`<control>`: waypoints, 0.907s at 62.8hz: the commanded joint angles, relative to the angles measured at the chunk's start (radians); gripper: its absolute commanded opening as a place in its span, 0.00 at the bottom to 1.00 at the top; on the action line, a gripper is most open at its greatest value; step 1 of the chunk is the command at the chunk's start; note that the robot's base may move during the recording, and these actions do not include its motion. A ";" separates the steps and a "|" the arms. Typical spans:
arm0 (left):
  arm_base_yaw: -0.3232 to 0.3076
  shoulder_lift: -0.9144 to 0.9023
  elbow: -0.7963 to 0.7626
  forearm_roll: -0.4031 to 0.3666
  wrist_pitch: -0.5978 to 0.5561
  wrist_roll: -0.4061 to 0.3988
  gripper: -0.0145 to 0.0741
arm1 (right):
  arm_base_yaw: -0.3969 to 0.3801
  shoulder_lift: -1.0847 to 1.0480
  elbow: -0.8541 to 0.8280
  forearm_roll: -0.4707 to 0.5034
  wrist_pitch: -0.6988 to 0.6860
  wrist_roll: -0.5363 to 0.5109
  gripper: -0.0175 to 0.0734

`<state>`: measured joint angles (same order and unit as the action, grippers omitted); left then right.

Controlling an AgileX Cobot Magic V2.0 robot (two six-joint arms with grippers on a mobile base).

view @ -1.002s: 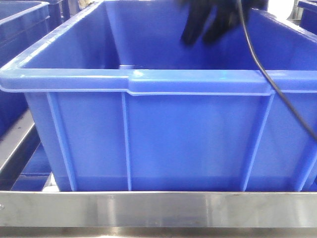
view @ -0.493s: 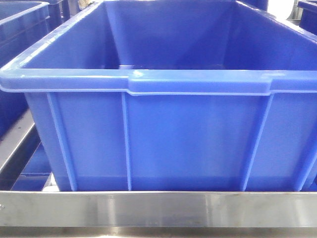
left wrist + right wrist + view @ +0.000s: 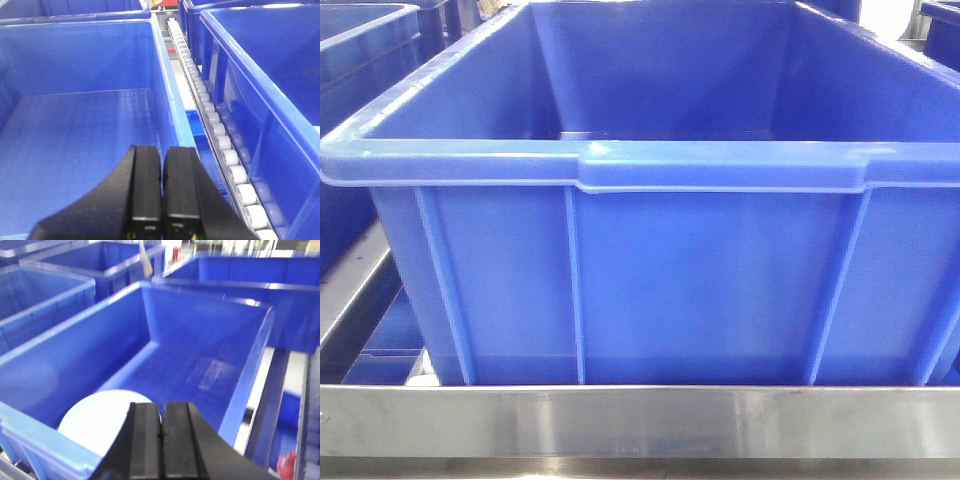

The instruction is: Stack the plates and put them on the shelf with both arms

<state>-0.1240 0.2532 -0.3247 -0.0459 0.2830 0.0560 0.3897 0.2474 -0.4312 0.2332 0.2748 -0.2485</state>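
1. Task looks barely begun, by your pictures. You see one white plate (image 3: pixel 102 421) only, lying flat on the floor of a blue crate (image 3: pixel 200 340), lower left of the right wrist view, partly hidden behind the claw. A second plate does not show in any view; it may be under the first or elsewhere, you cannot tell.
2. Nothing is stacked that you can confirm, and nothing sits on the shelf. Lifting, stacking and placing all appear left to do.
3. Your right claw (image 3: pixel 162 440) is clenched, pads pressed together, grasping nothing, hovering above the plate at the bottom centre of its view.
4. Your left claw (image 3: pixel 162 200) is likewise clenched and empty, over another crate (image 3: pixel 75 125) whose visible ribbed floor holds no plate.
5. Shelf: the brushed steel rail (image 3: pixel 640 425) runs across the bottom of the front view, the big crate (image 3: pixel 650 260) standing just behind it.
6. Surface: a roller track (image 3: pixel 215 125) of white wheels runs between crates, upper centre to lower right in the left wrist view.
7. Room: rows of like blue crates all around; the far background is too blurred to read.
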 commanded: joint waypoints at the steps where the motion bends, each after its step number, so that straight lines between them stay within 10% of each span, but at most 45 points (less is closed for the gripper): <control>1: 0.000 0.011 -0.031 -0.004 -0.087 -0.007 0.26 | -0.002 -0.058 0.008 0.005 -0.094 -0.004 0.25; 57: 0.000 0.011 -0.031 -0.004 -0.087 -0.007 0.26 | -0.008 -0.111 0.064 0.005 -0.083 -0.004 0.25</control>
<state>-0.1240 0.2532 -0.3247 -0.0459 0.2830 0.0560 0.3897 0.1267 -0.3483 0.2332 0.2727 -0.2485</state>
